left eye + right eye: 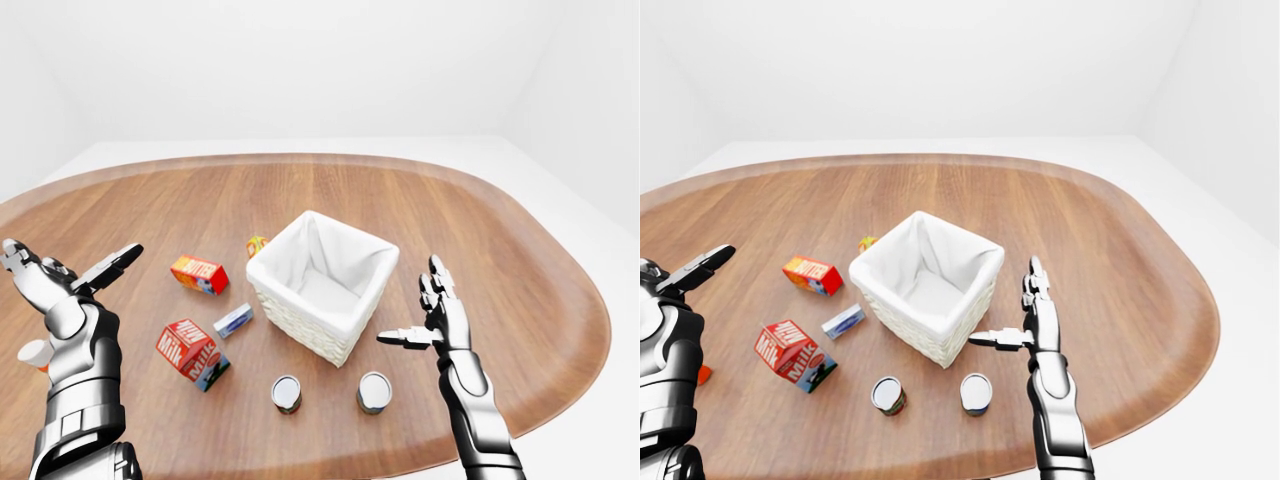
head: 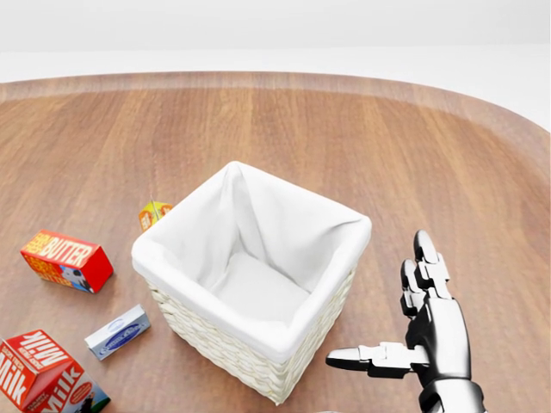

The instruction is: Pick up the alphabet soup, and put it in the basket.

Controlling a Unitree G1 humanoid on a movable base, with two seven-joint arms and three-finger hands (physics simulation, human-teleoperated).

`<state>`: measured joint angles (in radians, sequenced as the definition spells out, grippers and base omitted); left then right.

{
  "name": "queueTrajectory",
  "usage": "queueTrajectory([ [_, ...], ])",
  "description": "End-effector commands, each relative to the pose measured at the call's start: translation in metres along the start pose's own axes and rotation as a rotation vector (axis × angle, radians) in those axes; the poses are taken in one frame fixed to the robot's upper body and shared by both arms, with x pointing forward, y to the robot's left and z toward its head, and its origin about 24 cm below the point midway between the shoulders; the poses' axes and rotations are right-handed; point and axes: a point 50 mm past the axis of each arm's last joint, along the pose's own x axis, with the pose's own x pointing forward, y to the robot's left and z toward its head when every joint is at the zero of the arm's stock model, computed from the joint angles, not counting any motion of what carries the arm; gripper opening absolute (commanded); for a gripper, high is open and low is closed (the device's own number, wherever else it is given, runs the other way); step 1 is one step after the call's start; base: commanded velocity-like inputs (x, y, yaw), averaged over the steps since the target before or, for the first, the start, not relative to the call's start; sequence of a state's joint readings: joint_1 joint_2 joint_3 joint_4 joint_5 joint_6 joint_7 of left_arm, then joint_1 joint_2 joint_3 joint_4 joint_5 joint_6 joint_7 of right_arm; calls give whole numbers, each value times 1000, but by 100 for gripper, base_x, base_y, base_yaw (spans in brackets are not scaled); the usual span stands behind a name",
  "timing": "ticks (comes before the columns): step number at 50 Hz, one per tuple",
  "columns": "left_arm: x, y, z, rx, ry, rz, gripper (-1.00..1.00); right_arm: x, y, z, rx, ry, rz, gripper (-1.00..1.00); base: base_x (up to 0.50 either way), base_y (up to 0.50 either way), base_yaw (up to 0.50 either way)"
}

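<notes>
Left-eye view, nearest: two cans stand upright near the bottom edge of the wooden table (image 1: 520, 260), the left can (image 1: 287, 393) and the right can (image 1: 374, 392), a little apart from each other.
Soup: one of these two cans is presumably the alphabet soup, but the labels are too small to tell which; both sit on the table, just below the basket and outside it.
Right hand (image 1: 432, 318): released, fingers spread, thumb pointing left toward the basket, hanging just right of the basket and above the right can, touching neither.
Left hand (image 1: 62, 280): released, fingers splayed, raised at the view's left edge, holding nothing.
Milk carton (image 1: 190, 352): lying tilted, left of the cans.
Small blue-and-white box (image 1: 233, 320): between the milk carton and the basket.
Basket (image 1: 290, 308): white, cloth-lined, mid-table, nothing inside.
Butter box (image 1: 199, 274): left of the basket.
Small yellow carton (image 1: 256, 244): half hidden behind the basket's left corner.
</notes>
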<state>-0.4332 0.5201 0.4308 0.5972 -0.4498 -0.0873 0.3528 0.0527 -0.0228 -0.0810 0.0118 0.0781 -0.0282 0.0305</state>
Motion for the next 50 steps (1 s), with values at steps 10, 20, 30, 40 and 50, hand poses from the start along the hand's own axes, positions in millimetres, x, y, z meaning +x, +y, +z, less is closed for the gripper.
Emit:
queueTrajectory([
  [10,1,-1,-6,10,28,4,100,-6,-5,1,14,-8,-11,100,9,0,0],
  [20,1,0,-1,5,9,7,100,-12,-8,2,26,-10,-14,100,9,0,0],
  [30,2,0,-5,12,26,11,100,-16,-9,3,27,-2,-12,100,5,0,0],
  [40,3,1,-4,12,24,24,100,-34,-16,2,0,62,-22,100,0,0,0],
  [50,4,0,-9,26,46,25,100,-46,-12,8,-89,53,10,100,0,0,0],
])
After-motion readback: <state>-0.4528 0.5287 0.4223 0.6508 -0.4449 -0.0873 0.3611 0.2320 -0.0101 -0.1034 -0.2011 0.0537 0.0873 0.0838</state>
